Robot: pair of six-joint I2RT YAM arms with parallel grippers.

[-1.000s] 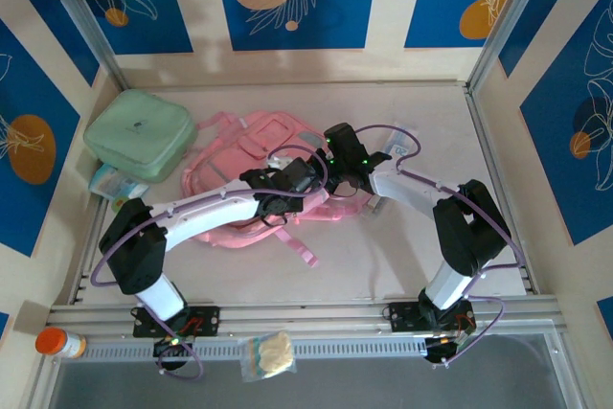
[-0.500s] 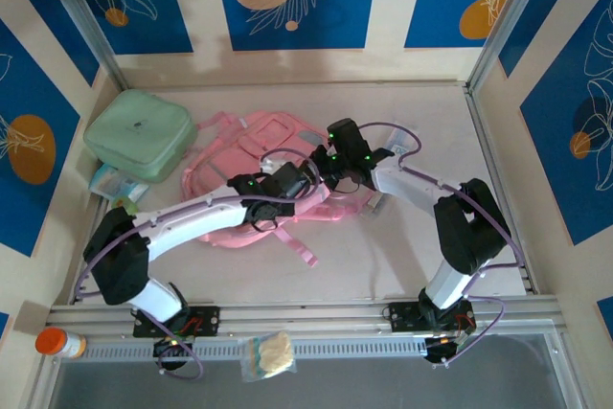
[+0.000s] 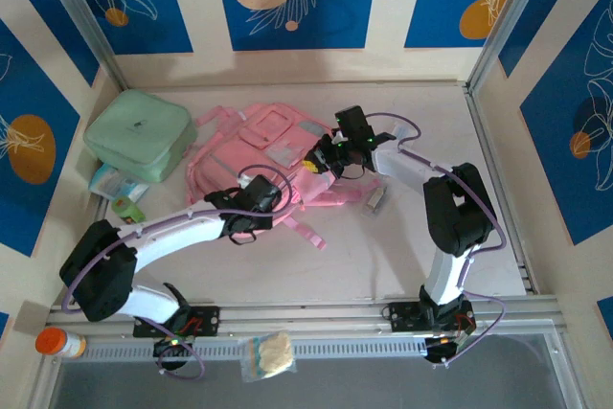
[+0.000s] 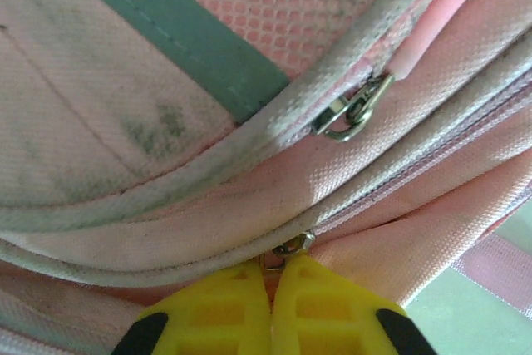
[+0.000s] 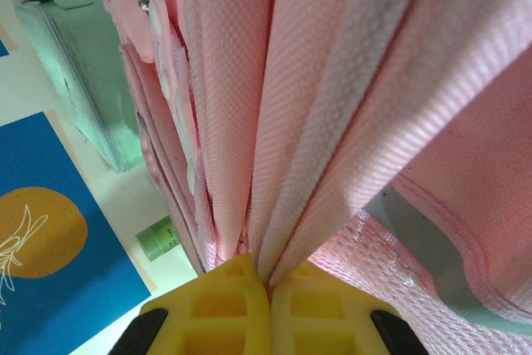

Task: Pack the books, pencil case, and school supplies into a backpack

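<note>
Backpack (image 3: pixel 251 133) fabric sits pinched between clenched right fingers (image 5: pixel 218 305); left fingers (image 4: pixel 226 309) clamp its zipper pull (image 4: pixel 288 247).

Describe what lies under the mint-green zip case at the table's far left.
A pale blue packet pokes out from beneath the near edge of the mint-green case. How far the packet reaches under it, and whether anything else lies below, is hidden by the case.

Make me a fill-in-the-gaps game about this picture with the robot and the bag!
The backpack is ____ in colour.
The zip case lying beside it is mint ____.
The left tool, pinching the backpack's zipper, is mostly ____.
The right tool is clamped ____ on backpack fabric, not open.
Missing words: pink, green, yellow, shut.
</note>
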